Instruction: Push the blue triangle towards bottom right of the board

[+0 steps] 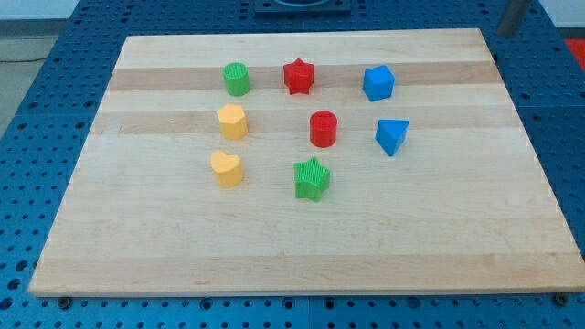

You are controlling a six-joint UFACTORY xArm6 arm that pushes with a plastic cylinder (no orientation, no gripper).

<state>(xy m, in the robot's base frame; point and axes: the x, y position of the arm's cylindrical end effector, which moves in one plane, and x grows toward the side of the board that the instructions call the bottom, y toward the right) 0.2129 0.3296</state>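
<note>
The blue triangle [391, 136] lies right of the board's middle, just below the blue cube [378, 82] and right of the red cylinder [323, 129]. A grey rod shows at the view's top right, past the board's top right corner. My tip [505, 35] is at its lower end, off the wooden board [411, 238] and far up and right of the blue triangle, touching no block.
A green cylinder [237, 79] and red star [298, 76] sit near the top. A yellow hexagonal block [232, 121] and yellow heart [226, 169] are at the left. A green star [312, 179] lies below the red cylinder. A blue perforated table surrounds the board.
</note>
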